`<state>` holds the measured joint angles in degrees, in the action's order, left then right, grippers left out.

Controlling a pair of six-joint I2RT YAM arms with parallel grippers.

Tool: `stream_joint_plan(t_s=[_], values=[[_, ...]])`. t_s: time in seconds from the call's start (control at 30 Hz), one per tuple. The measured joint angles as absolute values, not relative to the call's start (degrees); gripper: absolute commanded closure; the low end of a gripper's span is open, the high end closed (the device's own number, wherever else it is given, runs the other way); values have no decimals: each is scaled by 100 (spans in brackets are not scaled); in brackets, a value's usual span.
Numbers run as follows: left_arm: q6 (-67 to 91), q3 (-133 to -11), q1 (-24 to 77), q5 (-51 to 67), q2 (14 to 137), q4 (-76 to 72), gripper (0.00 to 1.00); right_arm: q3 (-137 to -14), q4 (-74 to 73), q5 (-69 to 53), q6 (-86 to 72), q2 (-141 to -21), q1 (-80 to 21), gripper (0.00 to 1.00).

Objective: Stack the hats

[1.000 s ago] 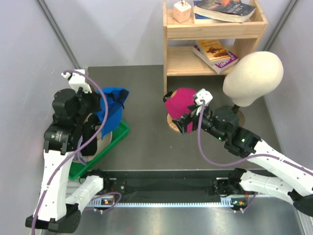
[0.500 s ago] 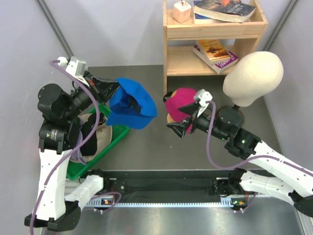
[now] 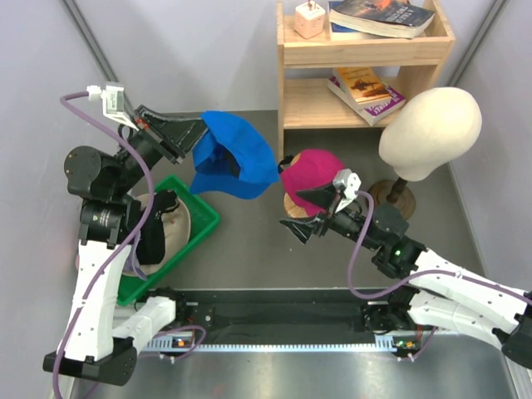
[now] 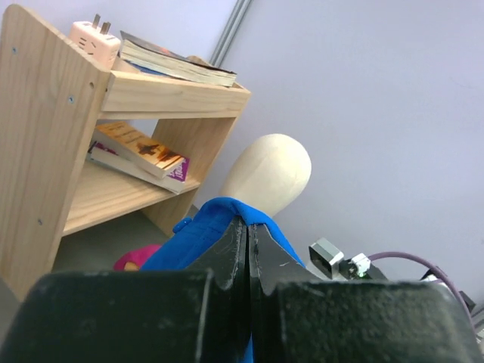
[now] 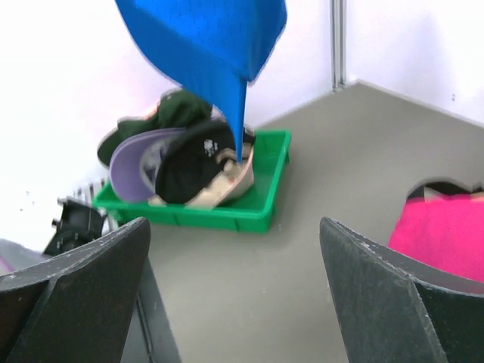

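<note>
Two claws in view, one loaded. Left claw point(image 3: 198, 131) is raised high over the grey worktop point(image 3: 249, 253), jaws pinched fully together on a fold of the bright blue fabric baseball cap point(image 3: 235, 158). The cap hangs in the air off the fingertips, touching nothing else, between the green plastic tray point(image 3: 205, 223) and the bright pink brimmed fabric hat point(image 3: 311, 170). Left wrist view: both fingers point(image 4: 212, 280) meet, with blue cloth nipped in the seam between them. The pink hat sits just in front of the pale wooden shelf unit point(image 3: 287, 83); what it rests on is mostly hidden. Right claw point(image 3: 303, 214) is spread wide and holds nothing. It sits just beside the near side of the pink hat; cannot tell whether its upper finger touches the fabric. The tray lies at the left of the worktop and holds a jumble of caps: a lavender fabric cap point(image 5: 127, 170), a black fabric cap with white logo point(image 5: 193, 162) and a pale pinkish one point(image 5: 227, 185), all overlapping. The cream mannequin head point(image 3: 432, 120) stands at the right, well apart from the blue cap.
</note>
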<state>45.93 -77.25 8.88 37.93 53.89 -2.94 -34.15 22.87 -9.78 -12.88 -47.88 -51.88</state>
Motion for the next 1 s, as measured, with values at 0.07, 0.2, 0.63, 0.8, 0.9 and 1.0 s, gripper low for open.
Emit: stream_joint_plan(t_s=[0.07,0.2,0.63,0.8,0.9,1.0], values=[[4724,-7719,937,3760,5404,-410,100,-3406,2672,-934,-1275,-4960,-5234,11],[4890,-7719,1092,3671,5489,-598,100,-3417,3328,-834,-1212,-5433,-5389,12],[5336,-7625,1693,3529,5747,-965,100,-3861,4471,-34,-613,-6576,-5854,47],[5688,-7487,1699,3481,5669,-1055,100,-3916,4696,366,-364,-6755,-5896,100],[5640,-7476,1699,3350,5577,-939,100,-3916,4668,775,-272,-6694,-5937,100],[5505,-7483,1704,3256,5527,-773,76,-3916,4346,1258,-108,-6403,-5964,100]])
